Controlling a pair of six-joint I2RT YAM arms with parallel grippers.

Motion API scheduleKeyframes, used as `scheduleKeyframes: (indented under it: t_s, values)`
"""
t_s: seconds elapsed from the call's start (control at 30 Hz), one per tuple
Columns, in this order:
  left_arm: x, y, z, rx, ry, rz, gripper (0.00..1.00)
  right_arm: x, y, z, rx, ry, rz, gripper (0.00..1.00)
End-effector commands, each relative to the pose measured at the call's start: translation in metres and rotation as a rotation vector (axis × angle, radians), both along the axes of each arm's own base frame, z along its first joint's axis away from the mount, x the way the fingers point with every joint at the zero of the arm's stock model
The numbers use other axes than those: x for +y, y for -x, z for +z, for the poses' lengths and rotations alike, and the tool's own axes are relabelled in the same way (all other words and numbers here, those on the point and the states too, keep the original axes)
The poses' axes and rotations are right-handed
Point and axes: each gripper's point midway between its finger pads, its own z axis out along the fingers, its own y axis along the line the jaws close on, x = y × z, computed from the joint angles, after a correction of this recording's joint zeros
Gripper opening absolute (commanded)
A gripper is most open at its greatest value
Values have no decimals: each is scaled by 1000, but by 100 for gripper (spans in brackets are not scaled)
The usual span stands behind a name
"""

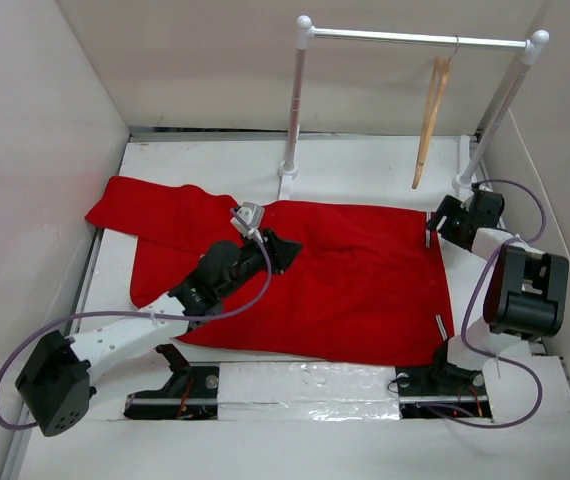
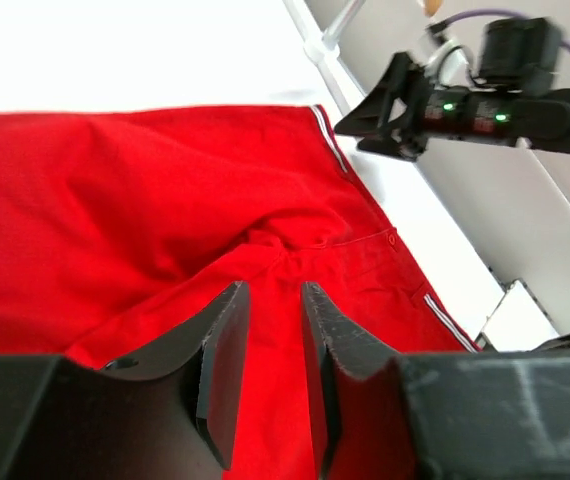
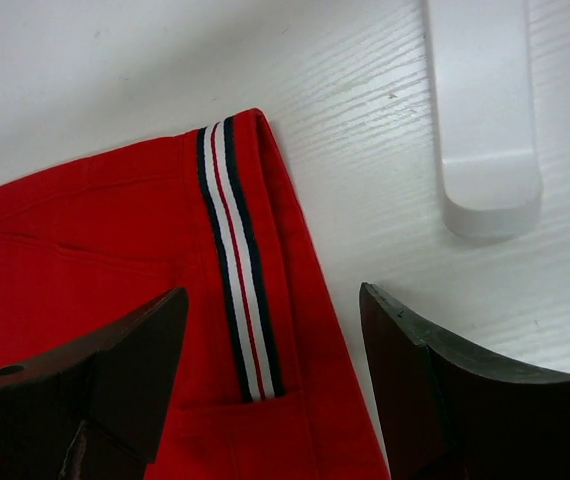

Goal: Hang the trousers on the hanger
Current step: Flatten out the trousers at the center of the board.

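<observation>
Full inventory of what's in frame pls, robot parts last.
trousers: 1, red with striped side seam, spread on the table
hanger: 1, light-brown wood, hanging near the rail's right end
rail: 1, white posts with metal bar, far edge of table
table: 1, white, under everything
left claw: 1, black, over the trousers' middle, narrow gap, grip unclear
right claw: 1, black, open over the trousers' striped far right corner

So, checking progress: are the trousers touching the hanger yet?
Apart. Top view: hanger hangs from the rail; trousers lie flat on the table below.
</observation>
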Motion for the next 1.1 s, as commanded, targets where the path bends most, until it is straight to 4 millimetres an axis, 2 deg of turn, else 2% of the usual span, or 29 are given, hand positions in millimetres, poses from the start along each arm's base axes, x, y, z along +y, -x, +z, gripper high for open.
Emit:
scheduleKeyframes:
  t_s: [0.0,0.03,0.1,0.2,0.23,0.3,0.33,0.37,0.43,0.53,0.57,0.63,0.67,0.7,0.77,0.8,0.87,0.9,0.97,1.0,1.07]
  values:
    - [8,3,14,-78,-35,-3,26,2,-19,7,-24,-40,36,75]
    - [11,2,13,-74,-47,9,26,7,-15,1,10,-44,47,74]
    - [16,3,17,-80,-41,24,26,4,-14,-7,37,-37,42,70]
    - [23,3,21,-90,-26,52,28,6,-21,-8,62,-20,76,65]
    - [26,3,21,-90,-29,63,28,12,-17,-12,95,-19,101,64]
    - [31,1,23,-95,-20,82,29,19,-26,-9,103,-13,136,59]
    - [34,-1,22,-88,-17,92,29,21,-22,-15,142,-3,155,58]
    - [34,0,23,-88,-12,86,29,23,-23,-16,160,9,164,54]
    - [39,-4,22,-79,-12,99,29,26,-27,-18,224,80,180,53]
    - [42,-4,23,-77,-10,114,29,31,-29,-19,271,120,192,40]
    - [45,-4,25,-84,-7,123,29,32,-28,-20,275,116,191,26]
    - [47,-4,24,-84,-7,133,29,39,-31,-18,252,99,192,11]
    - [49,-4,26,-88,-2,141,29,41,-27,-18,242,90,190,0]
    - [49,-4,26,-88,-2,144,29,44,-28,-15,220,74,194,0]
    - [51,-5,24,-87,-2,154,29,48,-32,-7,156,53,181,0]
    - [51,-5,23,-83,-2,156,30,50,-42,14,72,52,178,0]
    - [50,-8,20,-75,-12,163,31,47,-48,37,5,44,146,0]
    - [50,-9,18,-68,-14,168,31,37,-55,61,-54,61,117,0]
    - [50,-13,11,-47,-37,183,31,27,-60,83,-88,85,76,0]
    - [52,-16,9,-40,-43,196,31,7,-64,101,-109,115,18,0]
    - [53,-19,5,-27,-54,210,31,-9,-67,118,-130,144,-29,0]
